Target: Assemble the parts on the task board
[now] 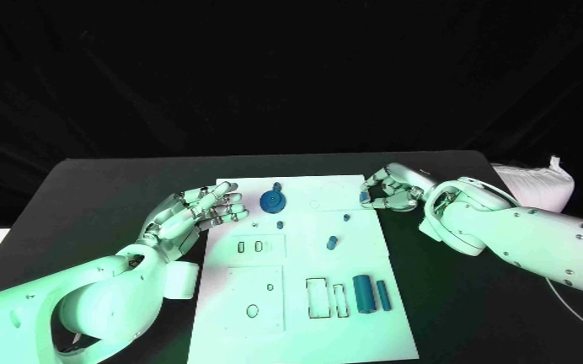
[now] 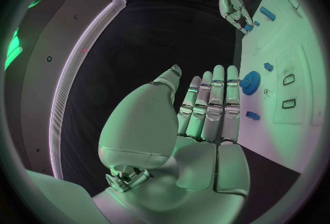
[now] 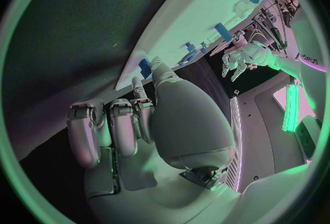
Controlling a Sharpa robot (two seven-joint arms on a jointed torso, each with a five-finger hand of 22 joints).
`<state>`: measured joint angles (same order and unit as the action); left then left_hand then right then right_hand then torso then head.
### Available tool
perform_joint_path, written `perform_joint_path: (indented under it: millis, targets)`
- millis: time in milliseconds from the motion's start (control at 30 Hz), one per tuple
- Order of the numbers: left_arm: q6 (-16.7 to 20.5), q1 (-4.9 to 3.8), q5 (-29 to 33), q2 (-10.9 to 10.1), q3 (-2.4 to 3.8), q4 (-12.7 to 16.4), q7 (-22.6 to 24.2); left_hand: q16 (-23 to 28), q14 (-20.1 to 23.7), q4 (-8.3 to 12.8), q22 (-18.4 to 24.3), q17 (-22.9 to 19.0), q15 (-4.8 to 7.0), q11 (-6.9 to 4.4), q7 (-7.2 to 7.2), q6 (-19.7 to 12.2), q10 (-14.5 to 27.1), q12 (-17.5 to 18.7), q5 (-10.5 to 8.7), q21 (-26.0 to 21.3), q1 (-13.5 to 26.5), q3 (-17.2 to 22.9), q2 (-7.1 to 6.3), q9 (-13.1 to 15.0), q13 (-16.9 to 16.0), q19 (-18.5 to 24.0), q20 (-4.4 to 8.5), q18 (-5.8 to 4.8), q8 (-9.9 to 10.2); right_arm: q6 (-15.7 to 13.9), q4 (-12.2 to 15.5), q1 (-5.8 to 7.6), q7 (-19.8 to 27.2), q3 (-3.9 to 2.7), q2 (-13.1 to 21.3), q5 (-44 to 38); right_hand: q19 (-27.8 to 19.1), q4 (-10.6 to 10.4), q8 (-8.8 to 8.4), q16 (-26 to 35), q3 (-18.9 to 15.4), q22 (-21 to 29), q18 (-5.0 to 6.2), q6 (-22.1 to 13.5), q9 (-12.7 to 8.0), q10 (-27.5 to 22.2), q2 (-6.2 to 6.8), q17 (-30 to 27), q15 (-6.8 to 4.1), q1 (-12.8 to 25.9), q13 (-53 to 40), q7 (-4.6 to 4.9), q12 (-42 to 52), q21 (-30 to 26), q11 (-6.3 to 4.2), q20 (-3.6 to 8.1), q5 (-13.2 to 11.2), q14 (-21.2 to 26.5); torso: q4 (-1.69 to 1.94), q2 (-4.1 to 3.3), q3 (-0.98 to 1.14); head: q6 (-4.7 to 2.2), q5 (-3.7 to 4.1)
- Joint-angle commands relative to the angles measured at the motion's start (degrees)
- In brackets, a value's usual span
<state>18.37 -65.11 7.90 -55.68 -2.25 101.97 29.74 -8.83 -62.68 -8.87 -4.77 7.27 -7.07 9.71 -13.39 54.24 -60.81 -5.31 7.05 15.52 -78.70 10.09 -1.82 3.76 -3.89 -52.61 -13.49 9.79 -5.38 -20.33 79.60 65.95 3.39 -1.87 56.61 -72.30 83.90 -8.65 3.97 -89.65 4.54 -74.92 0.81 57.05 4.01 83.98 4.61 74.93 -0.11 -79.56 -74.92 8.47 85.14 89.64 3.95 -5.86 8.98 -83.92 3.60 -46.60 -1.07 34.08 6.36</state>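
With the left hand (image 1: pixel 195 212) spread and empty at the task board's (image 1: pixel 304 313) left edge, the right hand (image 1: pixel 387 191), fingers curled at the far right corner, seems to be holding a small blue part.

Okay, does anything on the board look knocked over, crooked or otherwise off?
Nothing stands out. The task board lies flat, the blue gear sits on it near the left hand, and two blue cylinders lie side by side at its near right. Right hand hovers at the board's far edge.

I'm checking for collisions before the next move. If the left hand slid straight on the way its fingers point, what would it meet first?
Probably the round blue gear on the task board: the left hand lies flat and open, fingers aimed towards it. Height is unclear, so it might pass above.
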Motion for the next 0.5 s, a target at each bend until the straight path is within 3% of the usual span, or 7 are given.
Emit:
perform_joint_path:
  millis: [33, 233, 500]
  targets:
    - [-1.1, -0.02, 0.0, 0.0, 0.03, 0.1, 0.2, 0.2, -0.1, 0.3, 0.1, 0.1, -0.31, 0.42, -0.21, 0.0, 0.1, 0.2, -0.25, -0.2, -0.5, 0.0, 0.15, 0.0, 0.0, -0.3, -0.16, 0.73, 0.3, 1.2, -0.1, -0.08, 0.6, 0.00, -0.3, -0.3, 6.1, 0.7, 0.51, -0.4, 0.2, -15.1, -0.81, 1.0, 0.1, 4.1, -1.05, 15.1, -0.47, -0.2, -12.7, -0.03, 0.4, 0.4, -0.43, 0.34, -0.5, -6.1, -0.02, 0.00, 0.00, 0.04, -0.01]
    - [-1.2, -0.02, 0.0, 0.0, 0.03, 0.1, 0.2, 0.2, -0.1, 0.3, 0.1, 0.1, -0.31, 0.42, -0.21, 0.0, 0.1, 0.2, -0.25, -0.2, -0.5, 0.0, 0.15, 0.0, 0.0, -0.3, -0.16, 0.73, 0.3, 1.5, -0.4, -0.14, 0.7, 0.00, -0.6, -0.5, 6.1, 2.2, 1.02, -0.4, 2.1, -15.1, -0.81, 3.2, 0.3, 4.2, -3.14, 15.1, -0.96, -2.2, -12.9, -0.60, 0.7, 0.4, -0.92, 0.74, -2.5, -6.1, 0.03, 0.03, -0.01, 0.10, 0.01]
    - [-1.1, -0.02, 0.0, -0.1, 0.03, 0.1, 0.1, 0.2, -0.1, 0.3, 0.1, 0.1, -0.31, 0.42, -0.21, 0.0, 0.1, 0.2, -0.25, -0.2, -0.5, 0.0, 0.15, 0.0, 0.0, -0.3, -0.16, 0.73, 0.3, 1.8, -0.6, -0.27, 0.7, 0.00, -1.1, -0.8, 6.1, 2.9, 1.20, -0.4, 2.8, -15.1, -0.81, 4.3, 0.3, 4.3, -3.57, 15.1, -1.28, -2.7, -13.0, -0.93, 0.8, 0.4, -1.21, 1.02, -2.8, -6.1, 0.02, 0.01, 0.01, 0.09, -0.10]
